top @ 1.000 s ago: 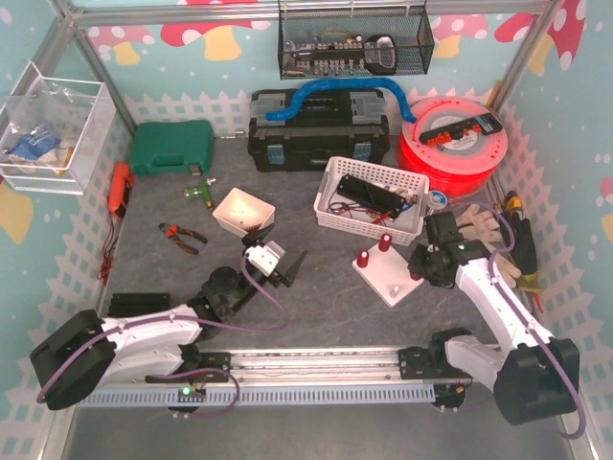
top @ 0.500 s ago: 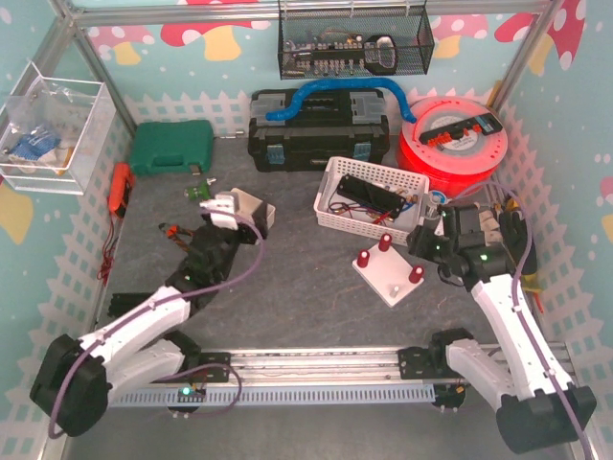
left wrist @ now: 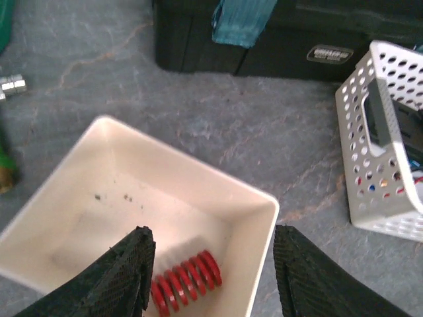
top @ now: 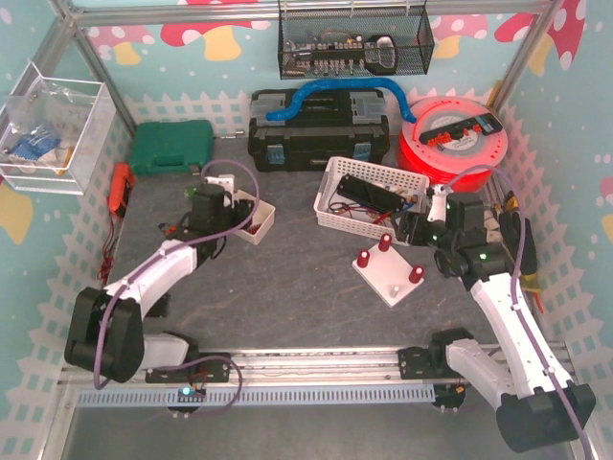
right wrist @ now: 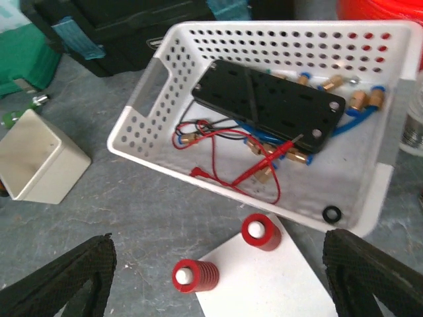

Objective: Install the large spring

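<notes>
stretched farther toward the back left with the left arm since half a second ago; moved up on the right.

nearest, toward the right of the grey desk point(top: 306, 287): white base plate point(right wrist: 264, 284), lying flat, carrying red posts point(right wrist: 195, 275), two in the wrist view and a third seen from above. hanging over that plate, right fingers point(right wrist: 59, 284), spread wide, one pad at each side of the view, holding nothing.

just behind the plate: white perforated basket point(right wrist: 145, 125) with a black board, brass fittings and red leads inside.

across on the left, about level with the basket: white bin point(left wrist: 264, 218). poised above its near corner, left fingers point(left wrist: 125, 277), parted about halfway and gripping nothing. lying on its side inside the bin near that corner, below and between the two pads: large spring point(left wrist: 187, 282), red, one end hidden behind the left pad, not yet on the plate.

farthest back: black toolbox point(top: 316, 134), flanked by a green case point(top: 170, 147) to the left and an orange reel point(top: 455, 144) to the right.
</notes>
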